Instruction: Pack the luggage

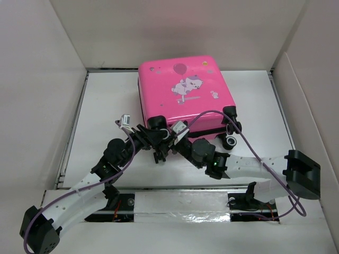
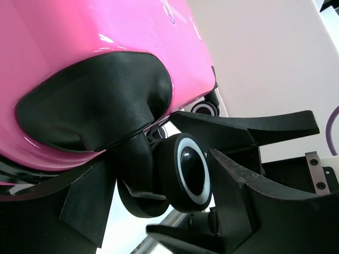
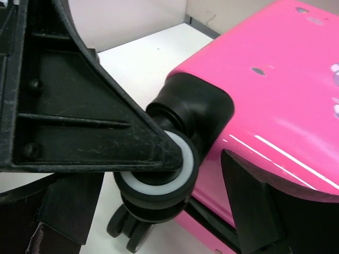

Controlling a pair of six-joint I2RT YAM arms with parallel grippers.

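Note:
The luggage [image 1: 180, 87], a bright pink hard-shell case with a cartoon animal and balloon print, lies flat and closed at the back middle of the white table. Both grippers meet at its near-left corner wheel [image 1: 157, 123]. My left gripper [image 2: 159, 185] stands open around the black, white-ringed twin wheel [image 2: 185, 172], with a slit of table showing beside one finger. My right gripper [image 3: 196, 174] is wide open at the same wheel [image 3: 159, 182]; one finger [image 3: 79, 116] stands clear of the wheel and the other [image 3: 254, 201] stands off by the pink shell [image 3: 286, 90].
White walls [image 1: 47, 79] box in the table on the left, back and right. The case's near-right wheels [image 1: 231, 140] stick out toward the right arm. A purple cable [image 1: 212, 114] loops over the case's near edge. A taped strip [image 1: 180, 203] runs along the near edge.

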